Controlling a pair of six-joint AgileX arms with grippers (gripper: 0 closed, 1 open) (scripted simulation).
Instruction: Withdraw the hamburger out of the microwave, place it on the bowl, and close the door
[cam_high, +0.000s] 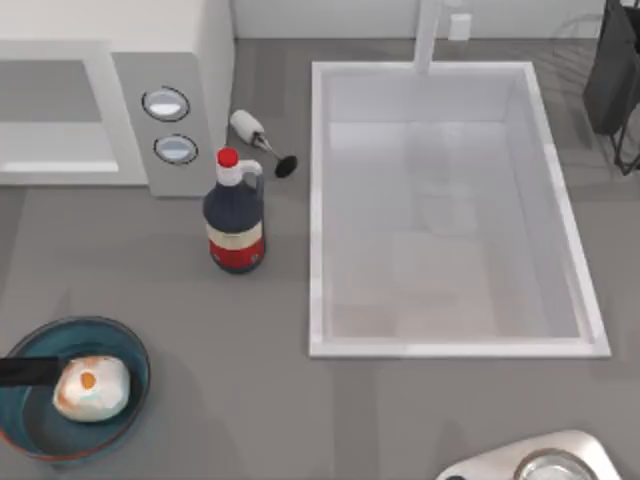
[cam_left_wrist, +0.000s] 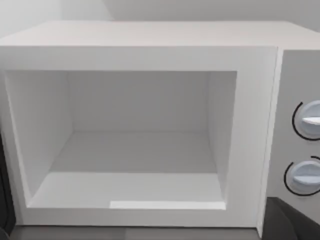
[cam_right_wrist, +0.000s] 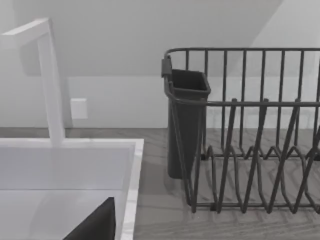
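Note:
The hamburger (cam_high: 92, 388), a cream lump with orange patches, lies in the dark teal bowl (cam_high: 120, 345) at the table's front left. My left gripper (cam_high: 30, 372) hovers over the bowl's left side, just beside the hamburger, open and holding nothing. Its dark fingers (cam_left_wrist: 292, 222) sit at the far edges of the left wrist view. The microwave (cam_high: 180, 60) stands at the back left, and its cavity (cam_left_wrist: 140, 150) is open and empty. The door is out of view. A dark part of my right gripper (cam_right_wrist: 95, 225) shows over the sink's corner, near the dish rack.
A dark sauce bottle with a red cap (cam_high: 235, 215) stands in front of the microwave's dials (cam_high: 166, 103). A small white-handled utensil (cam_high: 262, 143) lies behind it. The white sink (cam_high: 318, 200) fills the middle right. A dark dish rack (cam_right_wrist: 245, 130) stands at the back right, a silver pan (cam_high: 545, 462) at the front right.

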